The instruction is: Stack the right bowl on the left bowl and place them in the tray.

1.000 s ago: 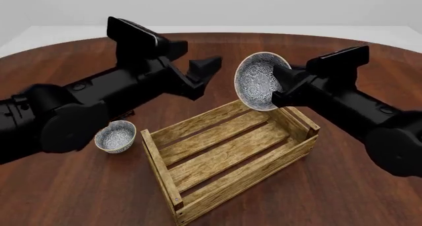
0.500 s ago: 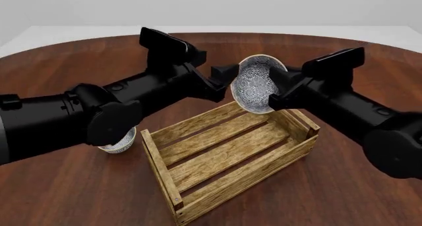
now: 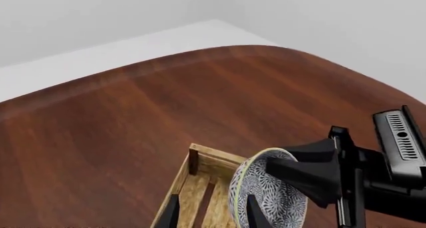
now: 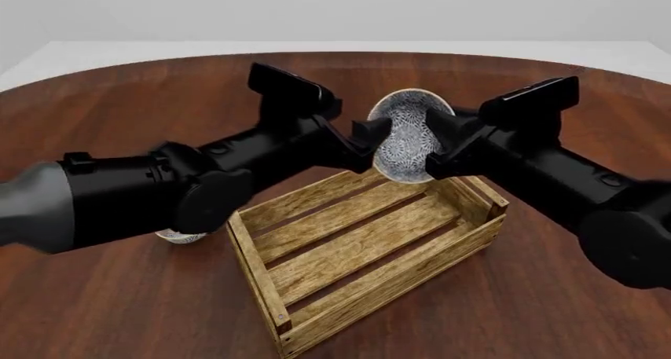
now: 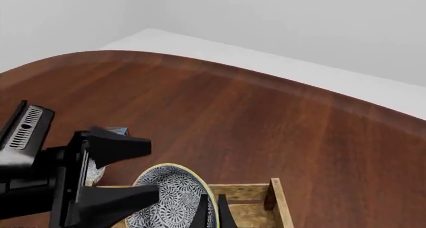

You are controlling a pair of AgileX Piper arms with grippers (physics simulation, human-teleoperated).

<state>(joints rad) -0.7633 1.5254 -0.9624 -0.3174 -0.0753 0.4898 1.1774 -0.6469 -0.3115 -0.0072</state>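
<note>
While the slatted wooden tray (image 4: 367, 253) sits nearest on the counter (image 4: 545, 312), lying diagonally with its long axis running from near left to far right, everything the coming move turns on is above its far right end. There the right bowl (image 4: 407, 135) hangs in the air, tipped up on edge so that its patterned inside faces the near left and its rim stands roughly upright. The right gripper (image 4: 438, 139) has its jaws closed thin on the bowl's right rim, one finger inside and one outside, as the right wrist view shows. The left gripper (image 4: 369, 136) comes in from the opposite side, its jaws spread apart and straddling the bowl's left rim without any visible pinch; in the left wrist view the rim (image 3: 248, 188) lies between the two fingers. So the bowl sits directly between the two arms, at the tips of both. The left bowl (image 4: 181, 235) rests on the counter well to the left, beside the tray's left end and mostly hidden beneath the left arm. Stacking will, I judge, call for carrying the held bowl leftward and levelling it.
</note>
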